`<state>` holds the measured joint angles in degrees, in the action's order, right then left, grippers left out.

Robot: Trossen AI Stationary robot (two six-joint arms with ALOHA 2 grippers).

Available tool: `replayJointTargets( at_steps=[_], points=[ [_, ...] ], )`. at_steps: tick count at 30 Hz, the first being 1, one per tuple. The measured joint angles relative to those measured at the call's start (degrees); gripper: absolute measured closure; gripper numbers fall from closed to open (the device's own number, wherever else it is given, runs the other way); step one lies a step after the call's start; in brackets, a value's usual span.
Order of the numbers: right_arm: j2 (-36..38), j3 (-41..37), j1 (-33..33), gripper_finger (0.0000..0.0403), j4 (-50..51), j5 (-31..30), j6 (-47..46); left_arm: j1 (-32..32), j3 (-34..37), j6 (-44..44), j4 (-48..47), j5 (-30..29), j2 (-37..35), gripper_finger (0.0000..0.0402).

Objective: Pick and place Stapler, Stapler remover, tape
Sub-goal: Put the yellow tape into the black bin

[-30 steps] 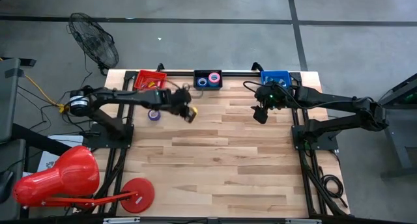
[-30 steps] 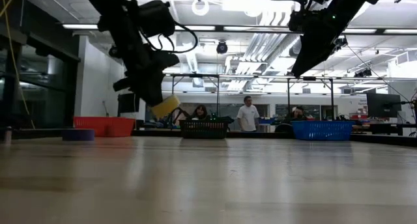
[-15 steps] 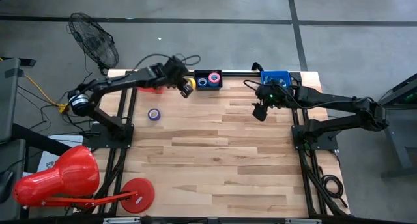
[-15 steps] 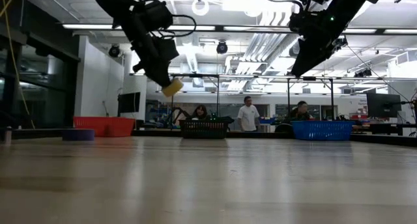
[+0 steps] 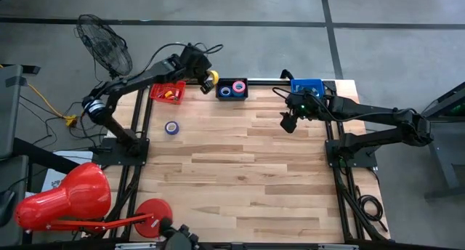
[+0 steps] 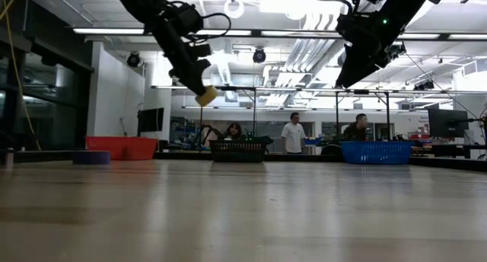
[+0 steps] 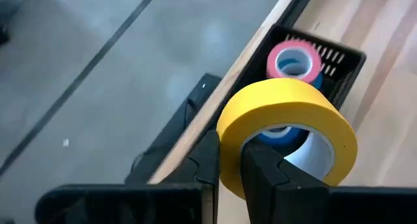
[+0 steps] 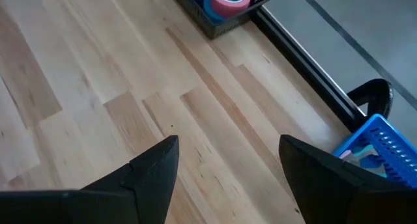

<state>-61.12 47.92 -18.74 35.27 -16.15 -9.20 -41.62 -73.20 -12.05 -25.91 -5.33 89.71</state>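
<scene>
My left gripper [image 5: 208, 80] is shut on a yellow tape roll [image 5: 213, 77] above the table's far edge, just left of the black bin [image 5: 232, 94]; the low view shows the roll [image 6: 206, 96] high in the air. In the left wrist view the black bin [image 7: 346, 56] lies beyond the roll and holds a pink roll [image 7: 294, 61] and a blue roll [image 7: 277, 130]. A blue-purple tape roll [image 5: 171, 128] lies flat on the table. My right gripper [image 5: 288, 122] hovers open over the table's right part, its fingers wide apart [image 8: 238, 178]. Stapler and stapler remover are not told apart here. My left gripper holds the yellow tape roll by its wall [image 7: 229, 149], one finger [image 7: 262, 175] inside the open centre and the other finger [image 7: 208, 160] outside. The roll is lifted clear, tilted, jutting out past the fingertips just left of the black bin's far-left corner.
A red bin [image 5: 167, 92] with small items stands left of the black bin, a blue bin [image 5: 306, 86] to the right, all along the far edge. A red lamp with a flat disc base [image 5: 154, 214] stands at the near-left corner. People move about in the room behind.
My left gripper, still shut on the yellow roll, has risen and travelled from over the table beside the blue-purple roll toward the far edge, ending just left of the black bin. The roll has gone with it. My right arm has barely shifted.
</scene>
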Motion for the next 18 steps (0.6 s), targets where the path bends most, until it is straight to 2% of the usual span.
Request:
replayJointTargets(
  at_steps=[14,18],
  points=[
    [0.00,0.00,0.02,0.0146,0.07,0.06,-3.86,-1.14,-23.85,-16.76,-13.11,2.13,18.70,0.0370],
    [0.00,0.02,0.02,0.0147,0.21,0.06,-4.35,-1.14,-28.51,-20.54,-14.77,2.79,22.13,0.0370]
  ],
)
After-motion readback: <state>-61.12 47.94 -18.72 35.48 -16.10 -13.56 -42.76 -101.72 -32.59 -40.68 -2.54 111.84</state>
